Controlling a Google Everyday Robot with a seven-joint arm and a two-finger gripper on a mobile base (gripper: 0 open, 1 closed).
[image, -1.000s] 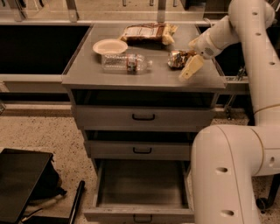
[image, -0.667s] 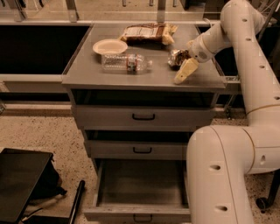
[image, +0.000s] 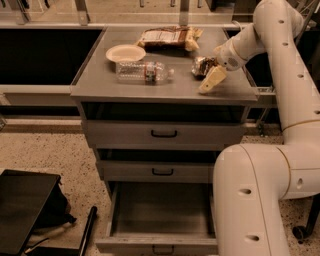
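My gripper hangs over the right part of the grey cabinet top, its pale finger angled down toward the front edge. It sits right against a small crinkled foil snack bag, which lies just left of the wrist. A clear plastic bottle lies on its side in the middle of the top. A white bowl stands behind the bottle. A brown chip bag lies flat at the back.
The cabinet has three drawers; the bottom drawer is pulled out and looks bare inside. The upper two are closed. My white arm fills the right side. A black bag lies on the speckled floor at lower left.
The gripper has shifted slightly left and forward along the cabinet top, staying beside the foil snack bag. The other objects have not moved.
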